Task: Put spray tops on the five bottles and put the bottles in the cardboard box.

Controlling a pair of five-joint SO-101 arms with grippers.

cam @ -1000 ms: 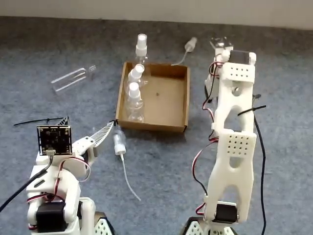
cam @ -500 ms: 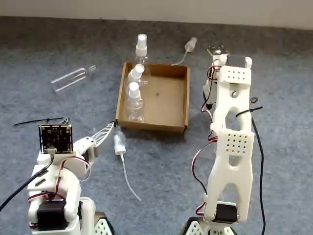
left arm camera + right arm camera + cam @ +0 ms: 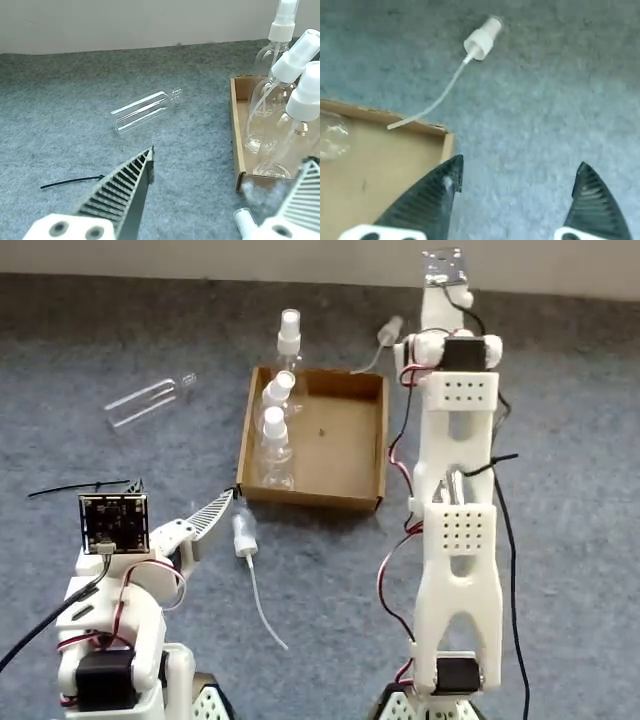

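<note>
Cardboard box (image 3: 340,440): on carpet (image 3: 580,490), 2 capped bottles (image 3: 275,450) along its left wall.
3rd capped bottle (image 3: 289,340): upright by far-left corner.
Uncapped bottle (image 3: 150,400): lying well left of box.
Spray top (image 3: 243,533): loose, by box front.
2nd spray top (image 3: 481,39): beyond far-right corner, tube end on rim.
L gripper (image 3: 227,162): jaws wide apart, empty, nr front-left corner.
R gripper (image 3: 520,167): wide apart, empty, above carpet beside far-right corner.
</note>
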